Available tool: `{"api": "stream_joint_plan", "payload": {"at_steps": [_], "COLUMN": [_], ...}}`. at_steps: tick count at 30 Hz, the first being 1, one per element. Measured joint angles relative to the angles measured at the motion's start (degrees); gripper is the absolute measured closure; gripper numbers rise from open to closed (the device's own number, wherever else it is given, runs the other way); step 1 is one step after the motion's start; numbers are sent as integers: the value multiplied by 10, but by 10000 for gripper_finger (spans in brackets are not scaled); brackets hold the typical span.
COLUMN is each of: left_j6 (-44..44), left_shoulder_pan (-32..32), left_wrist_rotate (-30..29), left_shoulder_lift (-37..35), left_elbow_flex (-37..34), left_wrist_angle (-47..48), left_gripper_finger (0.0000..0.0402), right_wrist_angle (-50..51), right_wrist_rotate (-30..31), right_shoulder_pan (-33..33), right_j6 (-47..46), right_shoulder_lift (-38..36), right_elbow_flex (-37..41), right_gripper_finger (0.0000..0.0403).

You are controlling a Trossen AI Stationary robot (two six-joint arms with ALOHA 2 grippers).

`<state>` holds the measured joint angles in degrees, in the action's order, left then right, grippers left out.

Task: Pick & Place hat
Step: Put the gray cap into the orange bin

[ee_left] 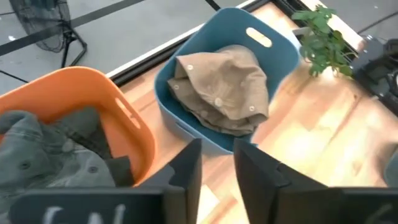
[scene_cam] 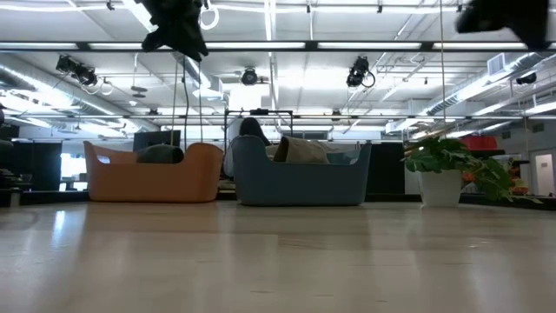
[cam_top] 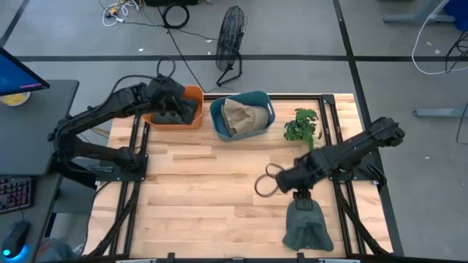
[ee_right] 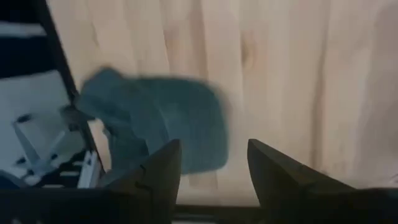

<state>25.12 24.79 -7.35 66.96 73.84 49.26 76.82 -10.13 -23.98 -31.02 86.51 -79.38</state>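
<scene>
A grey-green hat [cam_top: 306,225] lies flat on the table by its near edge, and the right wrist view shows it as well [ee_right: 155,121]. My right gripper [cam_top: 291,183] [ee_right: 214,163] hovers open above the hat's far side, touching nothing. A tan hat [cam_top: 243,117] [ee_left: 224,87] lies crumpled inside the blue bin [cam_top: 218,120]. Another grey-green hat [ee_left: 56,149] lies in the orange bin [cam_top: 191,93] [ee_left: 93,84]. My left gripper [cam_top: 174,108] [ee_left: 217,171] hangs open and empty high over the orange bin.
The two bins stand side by side at the table's far edge, with a potted plant [cam_top: 302,126] [scene_cam: 443,165] to their right. Bare wood lies across the table's middle and left. A fan [cam_top: 231,33] stands on the floor beyond the table.
</scene>
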Motion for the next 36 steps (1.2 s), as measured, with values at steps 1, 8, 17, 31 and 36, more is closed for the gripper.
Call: {"api": "stream_joint_plan", "payload": {"at_steps": [1,8,17,31,36], "left_j6": [0,-3,-7,-4,2], "left_shoulder_pan": [-5,-30,-35,-35,-35], "left_wrist_rotate": [0,-4,-5,-5,-5], "left_shoulder_lift": [0,0,0,0,0], "left_elbow_flex": [0,0,0,0,0], "left_wrist_angle": [0,1,1,0,0], "left_gripper_finger": [295,255,255,257,257], "right_wrist_angle": [-6,-94,-203,-261,-263], "right_wrist_rotate": [0,-44,2,22,20], "right_shoulder_pan": [-13,-125,-233,-266,-265], "right_j6": [-14,-127,-186,-205,-163], "right_shoulder_lift": [0,1,6,29,54], "right_elbow_flex": [15,103,189,229,229], "right_gripper_finger": [215,215,215,228,292]}}
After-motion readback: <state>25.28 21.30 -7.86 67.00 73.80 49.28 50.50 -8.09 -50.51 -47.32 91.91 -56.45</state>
